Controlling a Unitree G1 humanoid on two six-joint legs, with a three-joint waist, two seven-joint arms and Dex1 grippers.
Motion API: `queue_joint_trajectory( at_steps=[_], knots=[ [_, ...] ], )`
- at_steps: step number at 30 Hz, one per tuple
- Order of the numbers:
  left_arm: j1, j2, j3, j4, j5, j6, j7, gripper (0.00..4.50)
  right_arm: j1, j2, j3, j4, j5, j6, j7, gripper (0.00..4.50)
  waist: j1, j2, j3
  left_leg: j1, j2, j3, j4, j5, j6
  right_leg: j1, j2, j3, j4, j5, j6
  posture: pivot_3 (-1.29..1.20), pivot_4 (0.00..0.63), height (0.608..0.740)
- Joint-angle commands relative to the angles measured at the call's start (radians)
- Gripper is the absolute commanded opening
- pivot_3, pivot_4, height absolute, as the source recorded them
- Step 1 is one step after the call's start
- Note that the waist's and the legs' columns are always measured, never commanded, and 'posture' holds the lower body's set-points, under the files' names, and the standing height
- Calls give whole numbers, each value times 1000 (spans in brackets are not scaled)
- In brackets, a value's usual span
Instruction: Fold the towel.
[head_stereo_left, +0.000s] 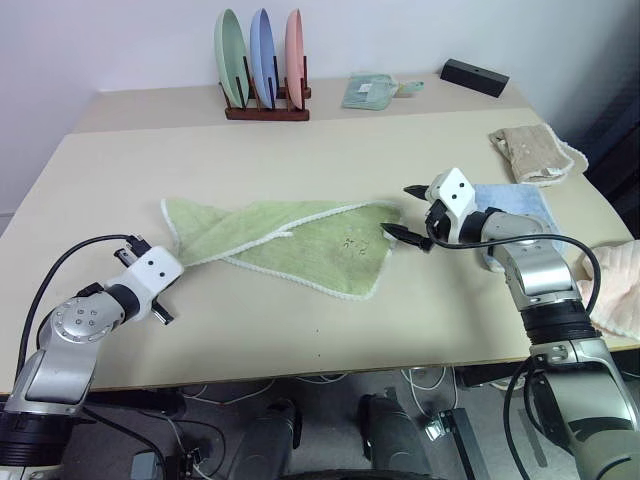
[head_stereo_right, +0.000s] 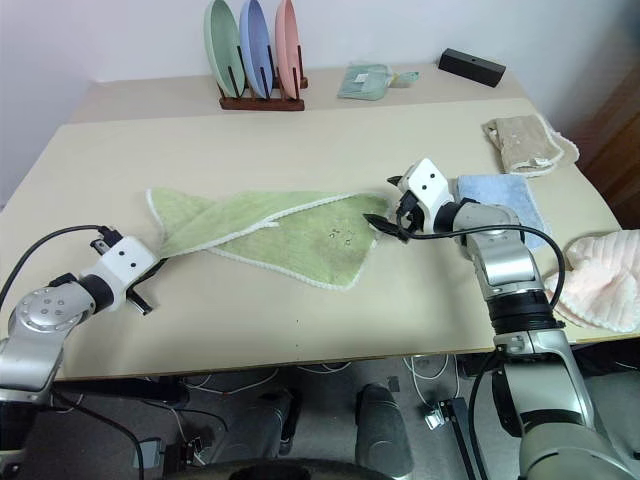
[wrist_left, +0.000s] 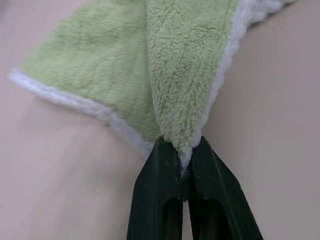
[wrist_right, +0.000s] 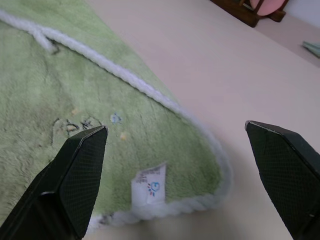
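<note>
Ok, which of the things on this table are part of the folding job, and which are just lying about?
In the job:
- green towel, one corner pinched in the left tool
- right tool, open over the towel's other end

Lying about:
- blue towel
- beige towel
- plate rack
- black box
- small teal cloth

The light green terry-cloth towel (head_stereo_left: 300, 240) has one corner hidden between the black jaws of the left gripper (wrist_left: 182, 165). Its embroidered mark (wrist_right: 75, 127) and white tag (wrist_right: 149, 190) are too small to read. A pale pink cloth (head_stereo_right: 605, 280) is cut off by the frame edge.
</note>
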Motion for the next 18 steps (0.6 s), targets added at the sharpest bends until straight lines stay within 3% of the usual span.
queue_joint_trajectory(
  at_steps=[1,11,16,17,18],
  knots=[
    [-3,5,25,-21,5,-18,16,60,-86,-22,15,109,-49,-55,10,4500,-2,0,0,0,0,0,0,0,0,0,0,0,0,0,0,0,150,737],
    [45,-3,49,-55,-6,-11,22,60,-378,96,25,634,-76,28,62,4500,-17,0,0,0,1,0,-1,0,0,0,0,0,0,0,0,0,150,737],
    [59,-8,52,-77,-11,1,23,60,-454,139,-8,782,-67,69,35,4500,-20,0,0,0,0,-1,-1,0,0,0,0,0,0,0,0,0,150,737],
    [63,-9,53,-81,-12,2,22,0,-458,142,-3,794,-78,59,30,4005,-21,0,0,0,0,-1,-1,0,0,-1,0,0,0,0,0,0,150,737],
    [65,-9,54,-83,-13,3,22,0,-462,144,-1,803,-85,50,26,3867,-23,0,0,0,0,-1,-2,0,0,-1,0,0,0,0,0,0,150,737]
  ],
)
